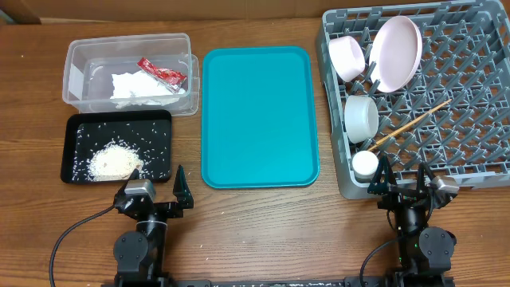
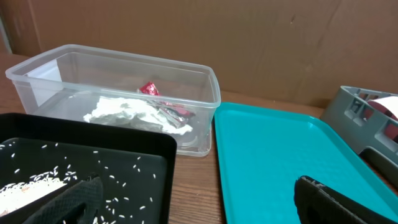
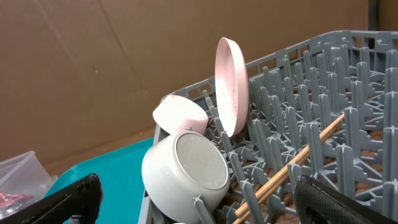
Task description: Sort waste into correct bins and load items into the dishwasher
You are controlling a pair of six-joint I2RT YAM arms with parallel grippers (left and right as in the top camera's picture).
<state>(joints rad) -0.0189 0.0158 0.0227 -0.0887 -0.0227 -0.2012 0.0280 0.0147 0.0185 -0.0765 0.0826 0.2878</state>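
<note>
Saw a teal tray (image 1: 260, 115) lying in the middle of the surface (image 1: 263, 231). Found the clear tub (image 1: 76, 76) left of the teal tray, holding the red wrapper (image 1: 162, 72) and the white tissue (image 1: 139, 88). Found the black tray (image 1: 68, 147) at its lower left, strewn with rice (image 1: 111, 162). Found the grey rack (image 1: 478, 119) to its right, carrying the pink plate (image 1: 397, 52) on edge, a pinkish bowl (image 1: 347, 57), a white bowl (image 1: 361, 117), a small cup (image 1: 366, 164) and chopsticks (image 1: 410, 123). Noted the left gripper (image 1: 157, 194) below its left corner and the right gripper (image 1: 402, 185) further right, below the rack, both spread open, empty.
</note>
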